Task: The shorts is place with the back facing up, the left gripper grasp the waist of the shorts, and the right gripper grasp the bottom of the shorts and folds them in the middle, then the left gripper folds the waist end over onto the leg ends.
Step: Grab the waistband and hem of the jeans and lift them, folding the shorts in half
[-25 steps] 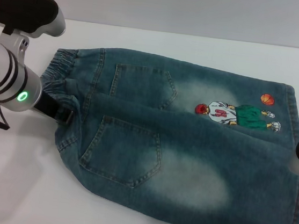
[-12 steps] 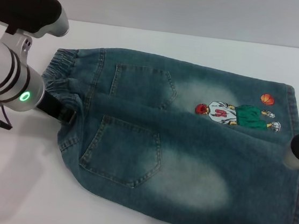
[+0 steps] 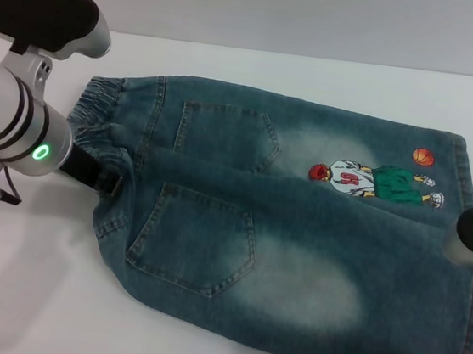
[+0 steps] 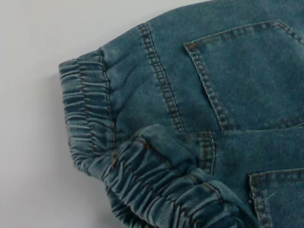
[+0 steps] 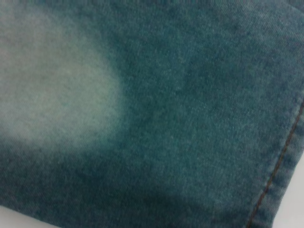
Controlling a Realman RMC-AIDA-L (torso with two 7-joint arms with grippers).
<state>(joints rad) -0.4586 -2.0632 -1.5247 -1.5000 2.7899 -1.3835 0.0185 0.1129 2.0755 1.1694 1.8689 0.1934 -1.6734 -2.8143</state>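
Beside the left claw (image 3: 103, 181), seemingly touching, bunches the waist (image 3: 97, 127).

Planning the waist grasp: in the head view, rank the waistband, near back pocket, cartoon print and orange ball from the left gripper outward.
From the left gripper:
1. waist, bunched right at it.
2. near back pocket, just inboard.
3. cartoon print, toward the leg hems.
4. orange ball, beyond the print, by the hem.

head cam overhead, wrist cams close-up
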